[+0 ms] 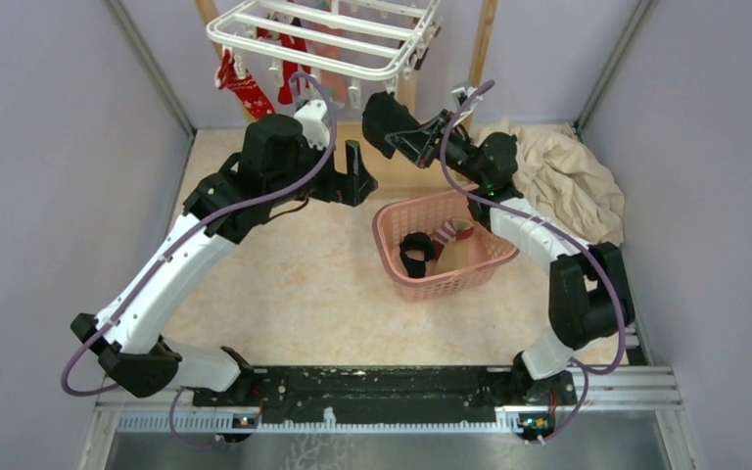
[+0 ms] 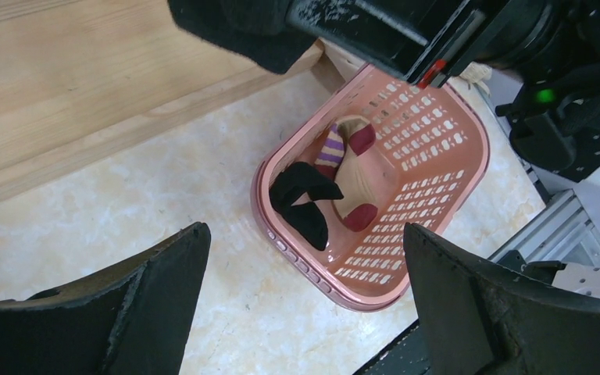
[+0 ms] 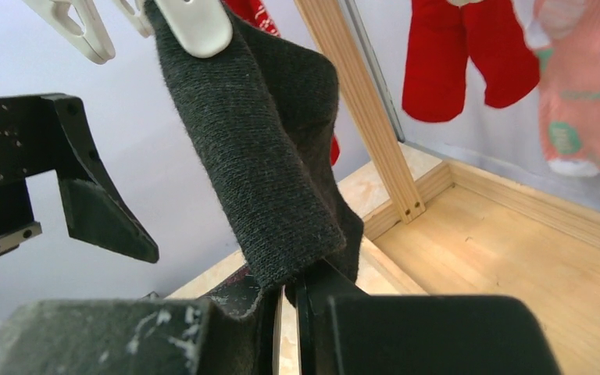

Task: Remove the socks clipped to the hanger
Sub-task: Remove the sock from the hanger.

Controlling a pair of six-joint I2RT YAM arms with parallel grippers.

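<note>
Basket: a pink lattice basket (image 1: 384, 233) is set on the table (image 1: 284, 284), between the two arms.
Basket contents: a loose black sock (image 2: 305, 199) and a striped sock (image 2: 350, 168) in maroon and beige are laid inside, touching each other.
Left gripper (image 1: 358, 172): it is held above the table just left of the basket. Its fingers (image 2: 148, 305) are spread wide and nothing is held between them.
Right gripper (image 3: 289, 291): it is raised beyond the basket's far rim, and its jaws are pinched on the lower end of a clipped black sock (image 3: 269, 164).
Clipped black sock: its upper end is gripped by a white clip (image 3: 195, 23), and the cloth is drawn down to the jaws.
Cloth: a crumpled beige cloth (image 1: 563, 176) is heaped at the far right of the table.
Hanger (image 1: 323, 34): the white barred rack is hung above the far edge, in front of a wooden post (image 3: 359, 117).
Other socks: red socks (image 3: 469, 55) and a pink sock (image 3: 582, 101) are seen hanging from it; the left red sock's clip is in view below the rack's left edge.
</note>
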